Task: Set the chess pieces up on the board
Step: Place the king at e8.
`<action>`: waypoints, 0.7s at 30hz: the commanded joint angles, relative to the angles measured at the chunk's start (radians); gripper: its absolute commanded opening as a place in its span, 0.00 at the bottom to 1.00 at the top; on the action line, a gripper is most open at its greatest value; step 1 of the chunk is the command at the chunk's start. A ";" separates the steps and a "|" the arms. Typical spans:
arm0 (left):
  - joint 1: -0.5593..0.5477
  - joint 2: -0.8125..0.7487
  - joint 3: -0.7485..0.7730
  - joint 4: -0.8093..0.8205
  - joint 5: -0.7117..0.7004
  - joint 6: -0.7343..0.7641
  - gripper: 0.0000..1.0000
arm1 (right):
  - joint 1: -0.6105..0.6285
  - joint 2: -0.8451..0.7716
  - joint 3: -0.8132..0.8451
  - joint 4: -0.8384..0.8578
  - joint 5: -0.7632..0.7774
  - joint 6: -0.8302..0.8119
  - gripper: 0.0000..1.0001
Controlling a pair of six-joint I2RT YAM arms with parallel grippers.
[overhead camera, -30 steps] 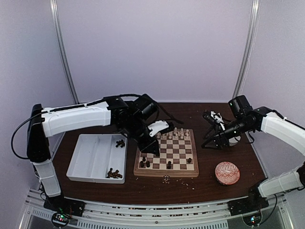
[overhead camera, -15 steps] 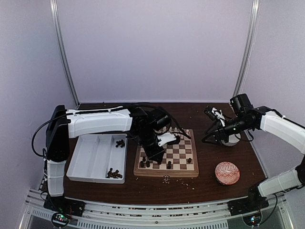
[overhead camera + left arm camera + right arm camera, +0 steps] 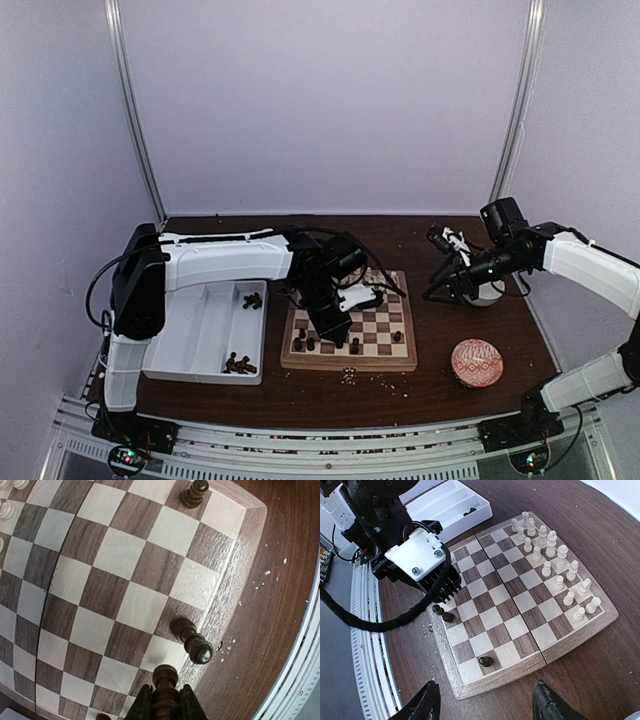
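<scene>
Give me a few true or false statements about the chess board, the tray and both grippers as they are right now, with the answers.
1. The left gripper is shut on a dark chess piece. True.
2. The right gripper holds a cream piece. False: it is open and empty.
3. The cream pieces stand grouped along one edge of the board. True.
4. The white tray has nothing in it. False: several dark pieces lie in it.

top: high, rear, wide | wrists: close, downward | shared: board [image 3: 382,341]
</scene>
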 commanded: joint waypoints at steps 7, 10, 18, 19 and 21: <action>-0.007 0.032 0.043 0.018 0.032 0.021 0.06 | -0.004 0.006 0.027 -0.022 -0.011 -0.018 0.63; -0.007 0.033 0.037 0.017 0.028 0.024 0.07 | -0.004 0.007 0.029 -0.023 -0.013 -0.018 0.63; -0.006 0.044 0.039 0.018 0.028 0.021 0.07 | -0.004 0.007 0.029 -0.030 -0.016 -0.024 0.63; -0.007 0.045 0.039 0.017 0.028 0.021 0.07 | -0.004 0.007 0.029 -0.030 -0.016 -0.024 0.63; -0.007 0.046 0.039 0.018 0.029 0.021 0.08 | -0.004 0.007 0.029 -0.030 -0.016 -0.024 0.63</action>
